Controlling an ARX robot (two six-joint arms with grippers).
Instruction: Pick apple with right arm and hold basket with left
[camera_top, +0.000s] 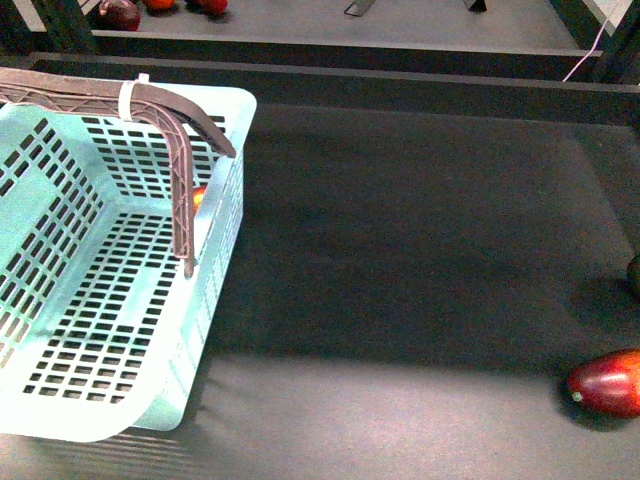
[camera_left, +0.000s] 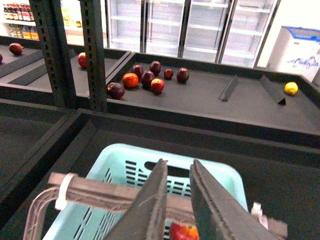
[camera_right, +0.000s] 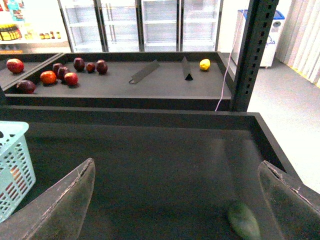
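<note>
So the left tool (camera_left: 175, 200) is in front of the basket (camera_top: 60, 400) handle (camera_left: 100, 192) but not clamping it, the right tool (camera_right: 175, 200) is hanging wide open and empty, and the apple (camera_left: 184, 232) is already sitting in the basket. Risk: handle slipping while there's no grip on it.

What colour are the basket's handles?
Brownish-mauve handles on the light turquoise basket; clearest in the front view.

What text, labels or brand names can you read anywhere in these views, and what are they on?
Nothing can be read in any view.
Chest freezer: blue script on its front, too blurred to read.
Bottles on the far shelf: labels too small to read.
Basket, its handles and the apple: no print visible.
</note>
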